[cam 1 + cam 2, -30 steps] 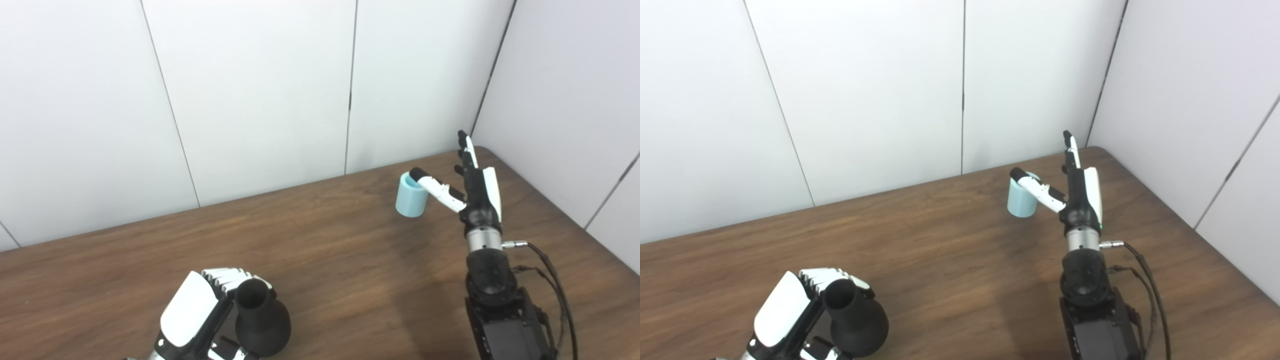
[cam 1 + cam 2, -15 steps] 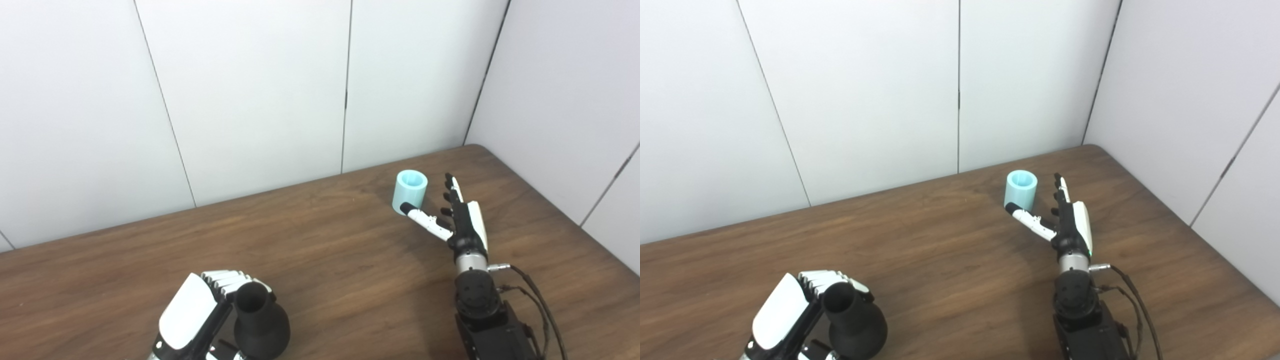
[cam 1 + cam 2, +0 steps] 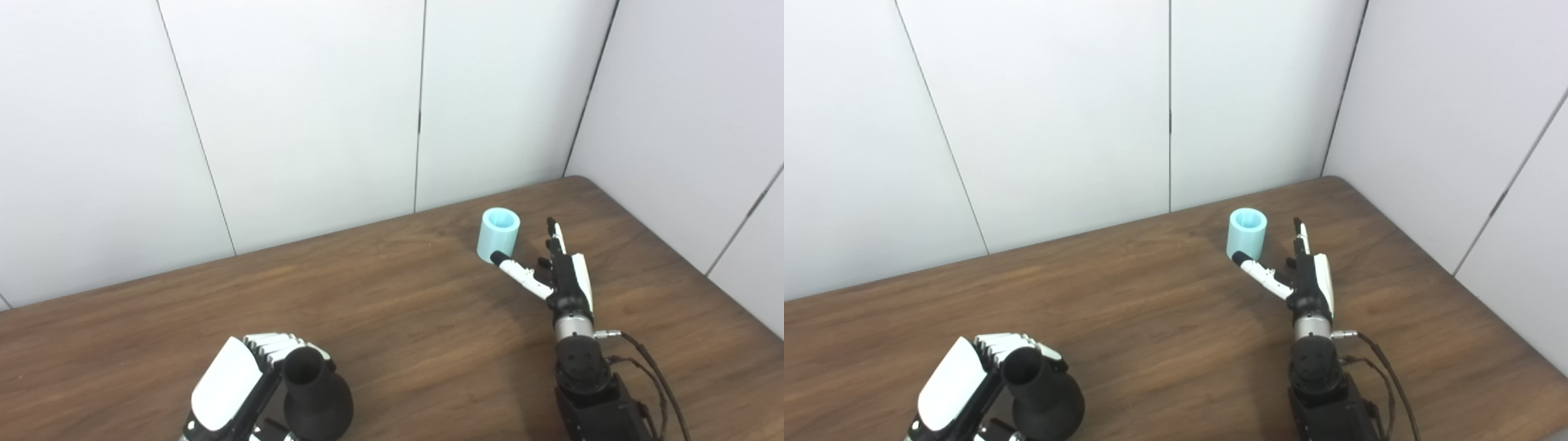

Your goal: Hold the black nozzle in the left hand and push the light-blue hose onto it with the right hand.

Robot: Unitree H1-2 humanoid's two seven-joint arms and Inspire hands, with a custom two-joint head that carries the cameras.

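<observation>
Wooden table (image 3: 398, 318), left hand (image 3: 236, 392) still gripping black nozzle (image 3: 315, 395), right hand (image 3: 560, 275) lowered, fingers spread, beside light-blue hose (image 3: 498, 234)

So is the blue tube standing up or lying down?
Standing up. The light-blue hose sits on end on the table, its round opening facing upward.

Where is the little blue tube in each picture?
Left eye view: the light-blue hose stands upright on the table, right of centre, near the back wall.
Right eye view: the same hose sits a bit nearer the middle.
Shared landmark: the right hand, open, just beside it in both.
</observation>
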